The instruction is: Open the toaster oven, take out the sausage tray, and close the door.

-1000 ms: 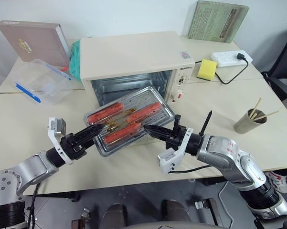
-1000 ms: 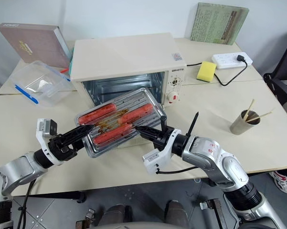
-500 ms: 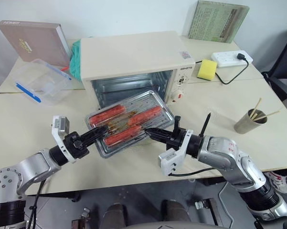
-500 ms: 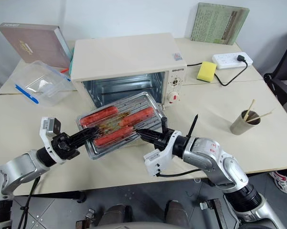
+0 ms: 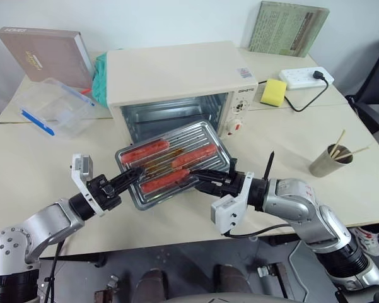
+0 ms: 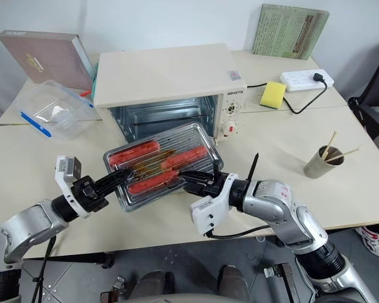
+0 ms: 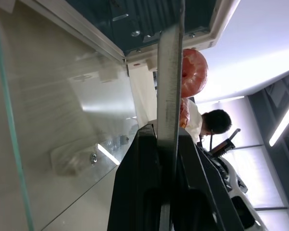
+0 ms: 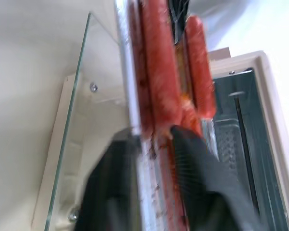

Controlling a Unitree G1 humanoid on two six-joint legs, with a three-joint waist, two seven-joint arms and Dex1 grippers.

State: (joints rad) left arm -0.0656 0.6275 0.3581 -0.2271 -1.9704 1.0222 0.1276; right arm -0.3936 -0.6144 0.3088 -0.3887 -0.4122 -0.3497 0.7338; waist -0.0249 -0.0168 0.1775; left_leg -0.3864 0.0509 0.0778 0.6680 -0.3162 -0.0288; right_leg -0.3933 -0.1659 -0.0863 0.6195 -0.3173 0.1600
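The cream toaster oven (image 5: 176, 69) stands with its cavity open. Its glass door (image 8: 86, 96) lies folded down flat under the tray. The silver sausage tray (image 5: 218, 140) hangs in the air in front of the opening, holding three red sausages (image 5: 145, 151). At the tray's left edge my left gripper (image 5: 134, 175) is shut on the rim; the left wrist view shows both fingers (image 7: 144, 159) clamped on the thin metal edge (image 7: 169, 72). My right gripper (image 5: 198, 178) is at the tray's front right edge. Its fingers (image 8: 197, 183) stand apart, one on each side of the rim.
A clear plastic box with blue clips (image 5: 47, 104) and a brown book (image 5: 44, 53) lie at the back left. A yellow sponge (image 5: 274, 91) and a power strip (image 5: 306, 77) sit right of the oven. A cup with chopsticks (image 5: 330, 161) stands at the right.
My left gripper has closed on the tray's left rim. My right gripper, which was shut on the tray, has rolled and spread its fingers. The tray has barely shifted.
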